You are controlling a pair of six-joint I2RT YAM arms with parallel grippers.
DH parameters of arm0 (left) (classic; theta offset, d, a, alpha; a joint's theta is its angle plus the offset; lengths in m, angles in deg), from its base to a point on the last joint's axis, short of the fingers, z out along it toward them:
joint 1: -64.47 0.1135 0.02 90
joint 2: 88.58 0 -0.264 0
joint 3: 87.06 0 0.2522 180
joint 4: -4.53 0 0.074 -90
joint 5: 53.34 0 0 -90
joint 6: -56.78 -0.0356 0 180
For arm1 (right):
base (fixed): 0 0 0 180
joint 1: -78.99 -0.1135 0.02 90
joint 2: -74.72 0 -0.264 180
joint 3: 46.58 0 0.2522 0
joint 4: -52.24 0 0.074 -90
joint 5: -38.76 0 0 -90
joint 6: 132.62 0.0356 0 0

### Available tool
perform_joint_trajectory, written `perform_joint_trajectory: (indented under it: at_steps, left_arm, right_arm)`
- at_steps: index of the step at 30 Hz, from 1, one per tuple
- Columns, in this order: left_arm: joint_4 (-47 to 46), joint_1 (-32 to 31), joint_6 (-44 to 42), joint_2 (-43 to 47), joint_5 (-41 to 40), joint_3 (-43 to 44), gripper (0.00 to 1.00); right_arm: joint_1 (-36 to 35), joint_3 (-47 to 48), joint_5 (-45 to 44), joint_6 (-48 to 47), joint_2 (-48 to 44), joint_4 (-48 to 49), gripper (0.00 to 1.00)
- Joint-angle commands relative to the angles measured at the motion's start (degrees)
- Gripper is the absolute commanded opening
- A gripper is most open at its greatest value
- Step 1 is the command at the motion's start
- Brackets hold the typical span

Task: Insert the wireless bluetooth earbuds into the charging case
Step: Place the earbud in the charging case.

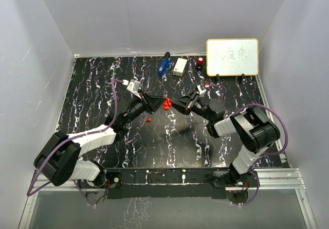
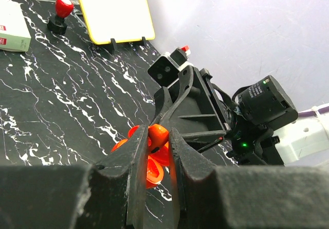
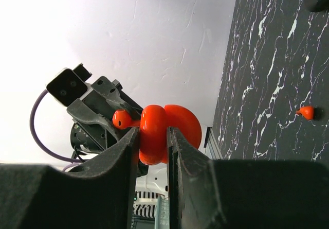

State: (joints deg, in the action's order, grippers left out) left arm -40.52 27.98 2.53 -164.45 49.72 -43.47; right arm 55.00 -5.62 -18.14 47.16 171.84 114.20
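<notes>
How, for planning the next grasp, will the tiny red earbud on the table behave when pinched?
The tiny red rounded earbud looks smooth and tapered, so it may slip or roll. Tiny and loose, it probably scoots when nudged.

Charging case (image 3: pixel 159 128) of glossy, smooth orange-red plastic; right gripper (image 3: pixel 153 132) with fingers (image 3: pixel 182 159) of matt black plastic, faintly grainy; table (image 1: pixel 169 146) a smooth black marble-look sheet with white veins, slight sheen; rail (image 1: pixel 280 176) of brushed bare metal; whiteboard (image 1: pixel 232 57) glossy white, pale wood-look frame; walls (image 1: pixel 154 18) matt white

Black marbled table (image 1: pixel 92 95) — earbud (image 1: pixel 148 120), white box (image 1: pixel 180 66), whiteboard (image 1: pixel 232 57) on it.
</notes>
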Motion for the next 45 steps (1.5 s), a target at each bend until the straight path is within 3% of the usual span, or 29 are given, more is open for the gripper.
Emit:
perform_joint_trajectory:
  at_steps: [1,45]
  left_arm:
    - [-4.29,0.19,-1.23,-0.09,-0.14,-0.81,0.0]
    - [-7.15,0.17,-0.59,-2.26,-0.32,-1.2,0.0]
  right_arm:
    - [0.15,-0.22,-0.97,0.4,-0.4,4.6,0.06]
    - [0.08,-0.22,-0.92,1.19,0.9,6.42,0.05]
